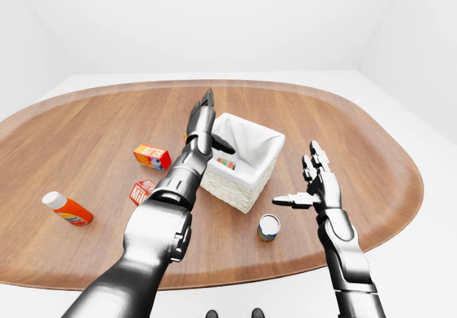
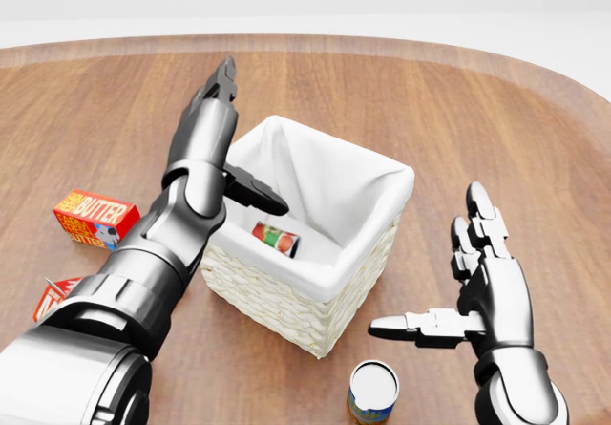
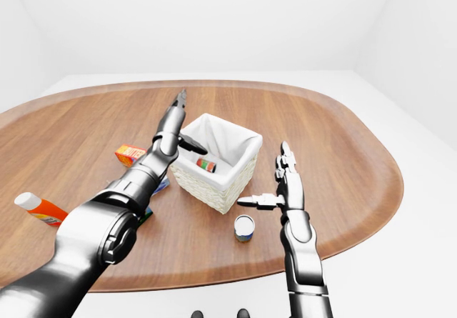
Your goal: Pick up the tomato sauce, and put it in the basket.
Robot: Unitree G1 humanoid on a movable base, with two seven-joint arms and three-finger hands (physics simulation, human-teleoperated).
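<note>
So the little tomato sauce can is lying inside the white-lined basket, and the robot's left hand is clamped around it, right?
Not quite. The tomato sauce can does lie inside the basket, but the left hand is not clamped around it. The head view shows that hand open above the basket's left rim, its fingers stretched out straight and clear of the can.

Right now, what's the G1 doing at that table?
It is putting a tomato sauce can into the cloth-lined wicker basket. The can lies on its side inside the basket, free of any hand. The left hand is open above the basket's left rim, fingers extended. The right hand is open and idle to the basket's right, holding nothing. Another can stands on the table below the basket; a butter box and an orange bottle lie to the left.
</note>
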